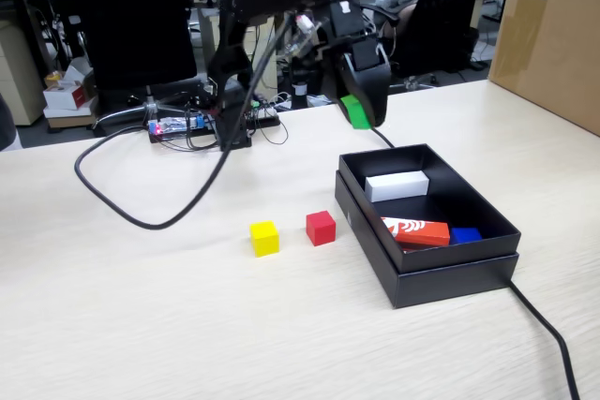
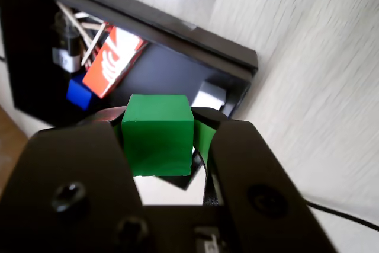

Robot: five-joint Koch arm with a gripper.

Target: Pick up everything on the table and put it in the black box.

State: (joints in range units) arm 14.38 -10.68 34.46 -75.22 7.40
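Your hand (image 1: 361,110) is clamped on the green cube (image 2: 157,134), held in the air just off the black box (image 1: 441,278) at its 11 o'clock corner. Inside already lie a white block (image 1: 397,185), an orange-red packet (image 1: 415,230) and a blue cube (image 1: 465,234). On the worktop (image 1: 141,325), at 9 o'clock from the box, the red cube (image 1: 321,228) and yellow cube (image 1: 264,238) remain yours to collect.

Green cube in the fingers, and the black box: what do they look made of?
Green cube: probably painted wood or hard plastic; flat faces, crisp edges, even colour with a slight sheen, held between the gripper fingers without visible denting. Black box: likely matte cardboard; thin straight walls, dull surface, apparently two nested trays.
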